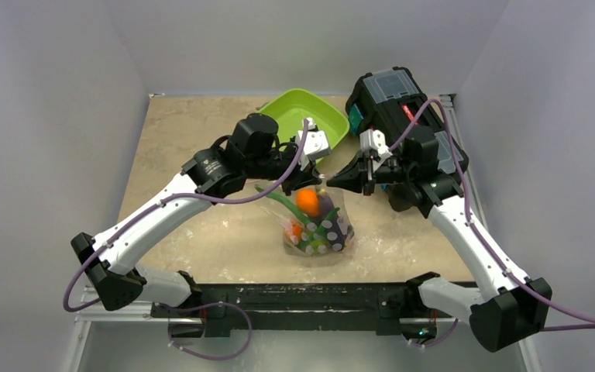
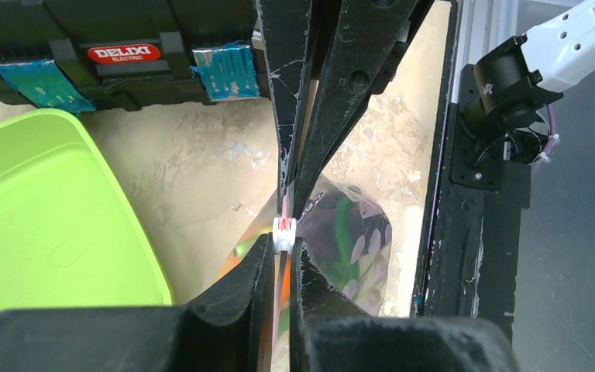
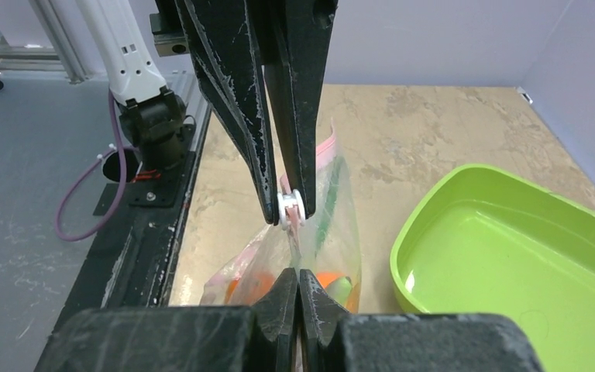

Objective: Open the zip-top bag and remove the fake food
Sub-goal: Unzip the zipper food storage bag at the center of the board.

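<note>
The zip-top bag hangs upright over the table's middle, held by its top. Inside it is the fake food: an orange, a green pod and dark purple pieces. My left gripper is shut on the bag's white slider, with the pink zip strip running between its fingers. My right gripper faces it tip to tip and is shut on the pink strip just beside the slider. The bag also shows in the right wrist view.
The lime-green tray sits behind the bag and shows in the left wrist view and the right wrist view. A black toolbox stands at the back right. The black mounting rail runs along the near edge.
</note>
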Motion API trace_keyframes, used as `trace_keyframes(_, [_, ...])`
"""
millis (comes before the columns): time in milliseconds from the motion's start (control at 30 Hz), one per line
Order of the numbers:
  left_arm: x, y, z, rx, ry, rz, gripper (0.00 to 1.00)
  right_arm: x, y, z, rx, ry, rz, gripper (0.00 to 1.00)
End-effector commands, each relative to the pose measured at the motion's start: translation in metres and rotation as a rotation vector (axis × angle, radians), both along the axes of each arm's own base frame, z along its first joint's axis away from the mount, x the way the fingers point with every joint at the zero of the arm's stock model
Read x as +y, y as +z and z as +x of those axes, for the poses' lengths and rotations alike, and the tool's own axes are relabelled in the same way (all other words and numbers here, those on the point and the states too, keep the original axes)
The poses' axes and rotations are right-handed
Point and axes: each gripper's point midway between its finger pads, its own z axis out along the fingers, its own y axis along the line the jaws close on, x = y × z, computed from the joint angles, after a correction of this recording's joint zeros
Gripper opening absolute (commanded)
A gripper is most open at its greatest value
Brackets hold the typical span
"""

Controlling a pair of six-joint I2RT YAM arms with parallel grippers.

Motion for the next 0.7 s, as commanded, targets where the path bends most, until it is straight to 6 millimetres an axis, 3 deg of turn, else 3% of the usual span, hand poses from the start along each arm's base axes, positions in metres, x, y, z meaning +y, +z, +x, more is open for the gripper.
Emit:
trace_keyframes(0, [-0.001, 0.015, 0.0, -0.003, -0.01, -0.013, 0.0, 0.001, 0.008, -0.003, -0.028, 0.024, 0.018, 0.0])
trace_keyframes(33, [-0.004, 0.017, -0.001, 0.005, -0.024, -0.021, 0.0, 0.001, 0.006, -0.003, -0.031, 0.027, 0.007, 0.04])
trace_keyframes(133, [-0.012, 0.025, -0.003, 0.019, -0.056, -0.044, 0.0, 0.004, 0.007, -0.004, -0.08, 0.03, -0.033, 0.58])
trace_keyframes(200, [-0.016, 0.027, -0.004, 0.032, -0.069, -0.044, 0.0, 0.006, 0.011, -0.005, -0.1, 0.038, -0.051, 0.67])
trace_keyframes(367, [-0.019, 0.023, -0.003, 0.051, -0.075, -0.032, 0.0, 0.012, 0.015, -0.006, -0.126, 0.049, -0.098, 0.66])
trace_keyframes(567, [-0.016, 0.023, -0.001, 0.046, -0.064, -0.016, 0.0, 0.016, 0.012, 0.004, -0.132, -0.009, -0.161, 0.35])
trace_keyframes(600, [-0.016, 0.023, -0.001, 0.044, -0.061, -0.014, 0.0, 0.015, 0.01, 0.007, -0.132, -0.026, -0.171, 0.35])
trace_keyframes(667, [-0.014, 0.024, -0.002, 0.038, -0.063, -0.014, 0.0, 0.013, 0.009, 0.009, -0.135, -0.046, -0.185, 0.45])
